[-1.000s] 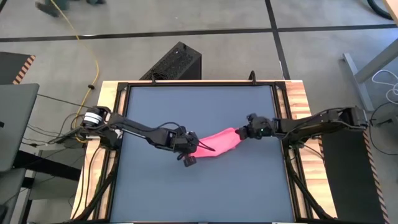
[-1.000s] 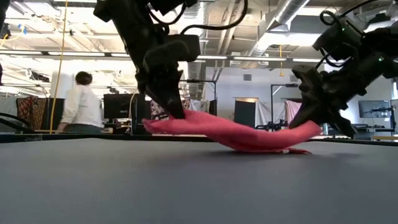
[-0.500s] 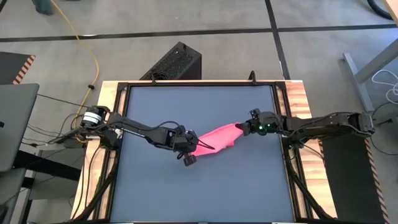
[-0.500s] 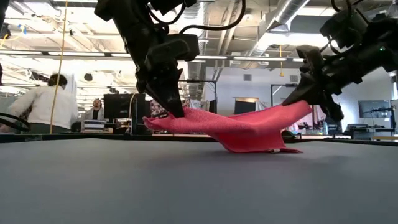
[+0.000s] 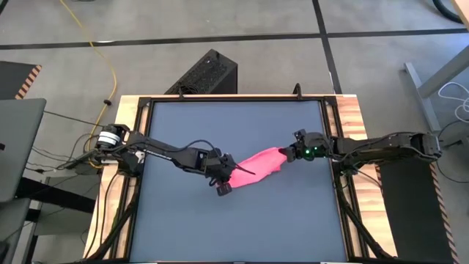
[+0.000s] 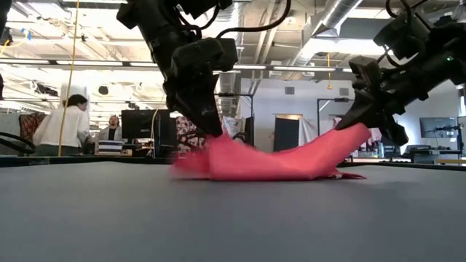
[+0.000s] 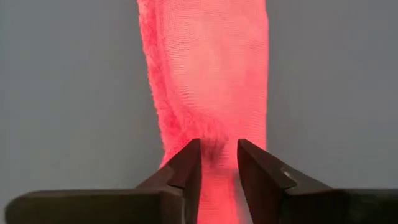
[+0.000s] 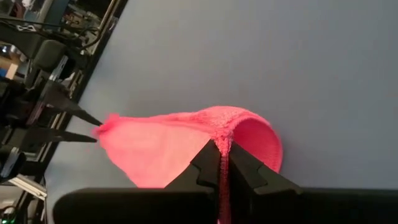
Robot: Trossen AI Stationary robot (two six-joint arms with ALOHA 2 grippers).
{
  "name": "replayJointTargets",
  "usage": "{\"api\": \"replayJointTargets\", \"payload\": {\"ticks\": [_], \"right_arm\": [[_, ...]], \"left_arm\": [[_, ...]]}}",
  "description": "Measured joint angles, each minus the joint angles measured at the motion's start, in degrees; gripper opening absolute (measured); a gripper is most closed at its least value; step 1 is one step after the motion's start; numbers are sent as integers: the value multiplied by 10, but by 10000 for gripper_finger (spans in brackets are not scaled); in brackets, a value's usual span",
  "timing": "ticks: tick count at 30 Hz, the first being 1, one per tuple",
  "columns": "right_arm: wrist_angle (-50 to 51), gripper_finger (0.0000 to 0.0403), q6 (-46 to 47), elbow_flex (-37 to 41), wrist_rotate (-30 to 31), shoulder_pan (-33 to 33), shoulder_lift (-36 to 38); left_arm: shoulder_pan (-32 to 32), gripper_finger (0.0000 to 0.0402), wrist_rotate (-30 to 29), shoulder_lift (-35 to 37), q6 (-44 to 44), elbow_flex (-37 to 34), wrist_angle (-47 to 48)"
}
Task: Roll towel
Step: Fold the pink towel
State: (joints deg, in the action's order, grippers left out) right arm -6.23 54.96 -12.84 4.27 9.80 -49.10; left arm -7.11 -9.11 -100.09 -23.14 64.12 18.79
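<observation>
Mid-table [image 5: 183, 220], towel [image 5: 258, 164] bunched into a long pink fold, strung between both arms, not yet rolled. Likely next: lay it flat, then turn one end over. Right gripper [image 8: 222, 163] pinched tight on raised far end. Left gripper [image 7: 219, 163] slightly parted, cloth between fingers.

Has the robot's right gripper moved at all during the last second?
Yes. In the low view the right gripper, shut on the towel, has shifted slightly upward.
</observation>
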Motion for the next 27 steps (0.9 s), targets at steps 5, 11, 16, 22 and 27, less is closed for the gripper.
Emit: {"api": "replayJointTargets", "payload": {"ticks": [5,11,16,22,27], "right_arm": [[12,36,0,0,1,0,0],[12,36,0,0,2,0,0],[11,36,0,0,2,0,0],[8,36,0,0,2,0,0],[0,36,0,0,3,0,0]], "left_arm": [[0,119,-3,0,-3,0,1],[0,121,-24,0,0,0,2],[1,121,-52,-3,23,0,-2],[13,121,-40,-15,33,0,-3],[20,121,-31,-33,32,0,-14]]}}
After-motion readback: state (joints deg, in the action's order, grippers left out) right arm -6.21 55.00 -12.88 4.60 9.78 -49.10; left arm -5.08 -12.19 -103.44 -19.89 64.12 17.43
